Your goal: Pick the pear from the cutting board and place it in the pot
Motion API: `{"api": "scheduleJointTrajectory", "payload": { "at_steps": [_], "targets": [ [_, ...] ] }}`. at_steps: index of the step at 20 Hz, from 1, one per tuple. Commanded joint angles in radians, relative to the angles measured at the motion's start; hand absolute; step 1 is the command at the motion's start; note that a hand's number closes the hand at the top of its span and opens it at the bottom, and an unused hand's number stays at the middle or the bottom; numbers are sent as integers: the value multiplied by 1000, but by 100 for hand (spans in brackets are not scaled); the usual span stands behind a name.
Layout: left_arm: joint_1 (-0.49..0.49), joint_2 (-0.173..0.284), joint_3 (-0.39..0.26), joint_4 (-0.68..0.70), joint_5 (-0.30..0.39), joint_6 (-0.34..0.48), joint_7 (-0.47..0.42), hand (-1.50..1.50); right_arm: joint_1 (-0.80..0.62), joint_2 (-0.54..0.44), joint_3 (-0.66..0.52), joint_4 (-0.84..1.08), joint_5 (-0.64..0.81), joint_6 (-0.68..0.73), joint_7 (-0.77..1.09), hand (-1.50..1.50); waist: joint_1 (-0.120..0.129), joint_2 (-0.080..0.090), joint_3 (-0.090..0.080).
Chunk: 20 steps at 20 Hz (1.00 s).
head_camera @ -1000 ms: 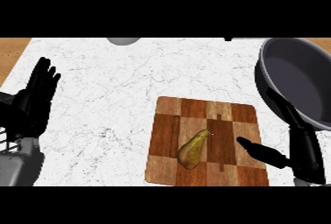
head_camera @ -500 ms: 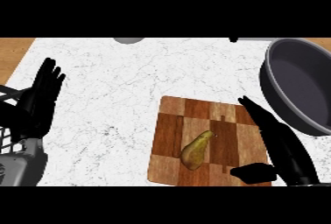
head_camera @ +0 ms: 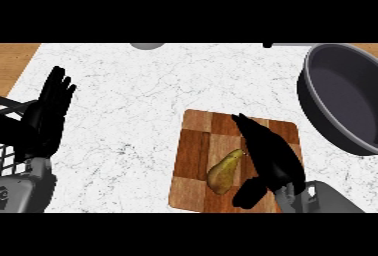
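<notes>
yellow-green pear (head_camera: 224, 172) lies on the cutting board (head_camera: 198, 150) at lower centre, stem toward the upper right. the right hand (head_camera: 267, 152) sits just beside it, fingers straight, thumb apart, holding nothing. the pear looks light, firm, smooth-skinned and likely to roll, so its broad belly seems the best hold. the left hand (head_camera: 50, 112) rests open at the left edge. the pot (head_camera: 347, 97) waits at upper right.

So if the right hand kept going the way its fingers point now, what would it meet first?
Probably nothing soon: the right hand points up-left over the cutting board, past the pear beside it; beyond lies bare counter. Height is unclear.
</notes>
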Motion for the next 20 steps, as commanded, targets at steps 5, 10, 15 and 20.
{"api": "scheduleJointTrajectory", "payload": {
  "at_steps": [5, 10, 15, 20],
  "targets": [
    [21, 0, 35, -35, -6, -18, 23, 0, 5, 189, 49, 82, 110, 49, 118, -150, -15, -2, 2],
    [-8, -41, 15, 9, -41, 3, 3, 0, -18, 224, 18, 140, 119, 114, 170, -150, -19, -2, 2],
    [8, -39, 28, 12, -32, -24, -11, 0, 50, 239, 55, 192, 212, 74, 147, -150, -19, -2, 2],
    [28, 3, 95, -33, -2, -65, 15, 0, 104, 261, 35, 152, 258, 107, 125, -150, -19, -3, 2]
  ]
}}
